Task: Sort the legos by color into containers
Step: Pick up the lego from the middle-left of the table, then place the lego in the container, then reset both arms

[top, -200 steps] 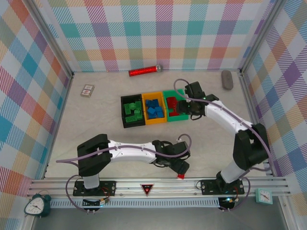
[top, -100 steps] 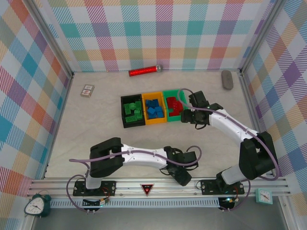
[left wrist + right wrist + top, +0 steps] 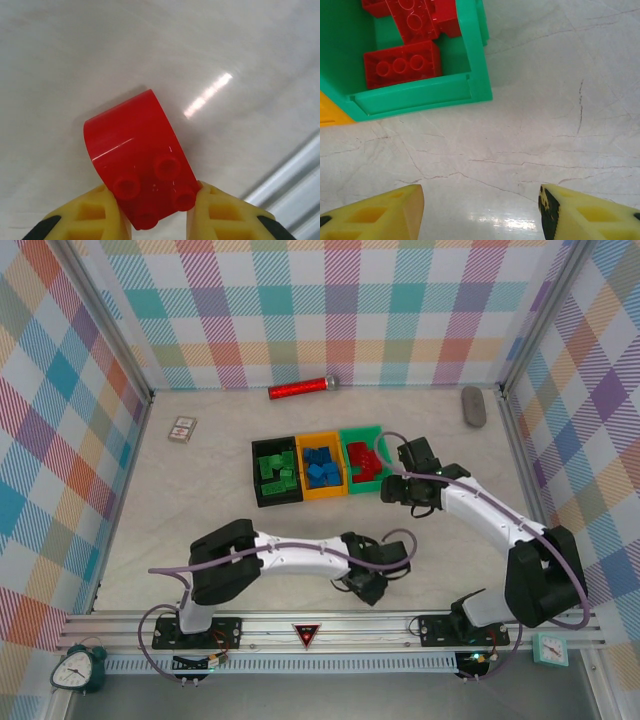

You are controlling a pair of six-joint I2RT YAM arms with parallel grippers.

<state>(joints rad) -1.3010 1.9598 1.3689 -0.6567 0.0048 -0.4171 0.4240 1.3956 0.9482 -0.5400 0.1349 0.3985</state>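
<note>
The sorting looks almost done. Three bins sit in a row in the middle of the counter (image 3: 200, 500). The black bin (image 3: 258, 475) has green bricks (image 3: 275, 470) in it. The orange bin (image 3: 320, 437) next to it has blue bricks (image 3: 320, 468). The green bin (image 3: 358, 432) has red bricks (image 3: 362, 462), and the right wrist view shows those red bricks (image 3: 402, 62) lying inside the green bin (image 3: 475, 65) near its corner.

One red brick (image 3: 137, 160) is not in a bin yet. It is down on the counter at the near edge, close to the metal rail and well apart from the bins. The left fingers (image 3: 90, 215) are closed on it, one yellow finger touching each side of the end with the bumps. From above, the left fingers (image 3: 368, 585) are low at the front of the counter.

The right fingers (image 3: 380, 215) are spread open and hold nothing. They hang over bare counter just beside the green bin. From above, the right fingers (image 3: 395, 485) are next to that bin's right side.

This red brick looks like the last one left. It has to be lifted, carried over to the green bin and let go there with the other red ones. Then the job should be finished.
</note>
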